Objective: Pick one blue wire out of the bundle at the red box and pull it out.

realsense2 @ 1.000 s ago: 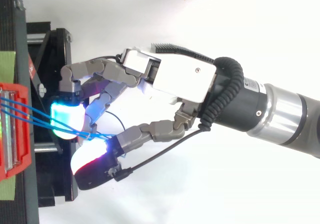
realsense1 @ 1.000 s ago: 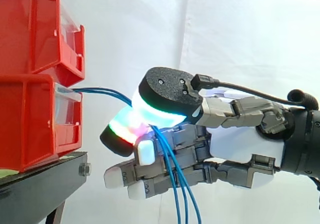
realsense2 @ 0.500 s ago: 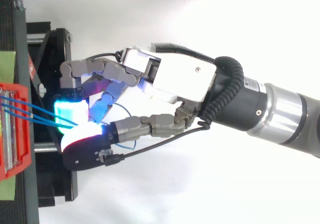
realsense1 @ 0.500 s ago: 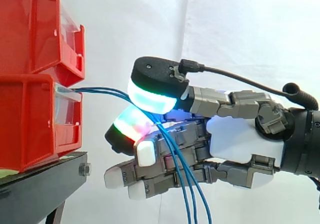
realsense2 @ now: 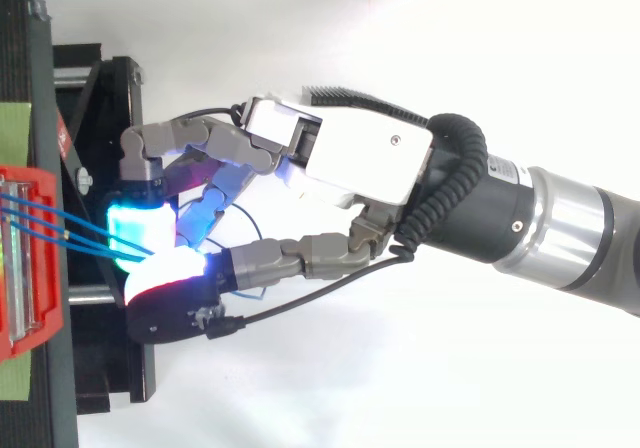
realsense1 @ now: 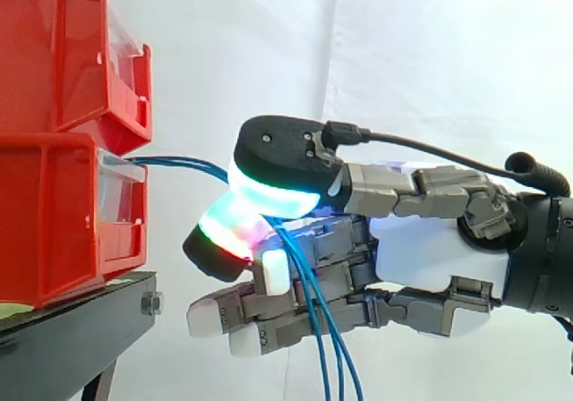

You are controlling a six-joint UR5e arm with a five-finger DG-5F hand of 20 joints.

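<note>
Closed tighter than a second ago, with thumb pad pressed down onto a glowing fingertip. Gripping thin blue wires (realsense1: 179, 161) in the hand (realsense1: 439, 249). Stretching nearly level from the lower red box (realsense1: 49, 213) into that pinch, then hanging down past the lower fingers.

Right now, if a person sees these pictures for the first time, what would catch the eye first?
First comes the hand, in the middle of the side view, with its glowing fingers pinched on the blue wires. The wires run from the lower red box at the left, pass between the fingers and hang down below the hand.
</note>
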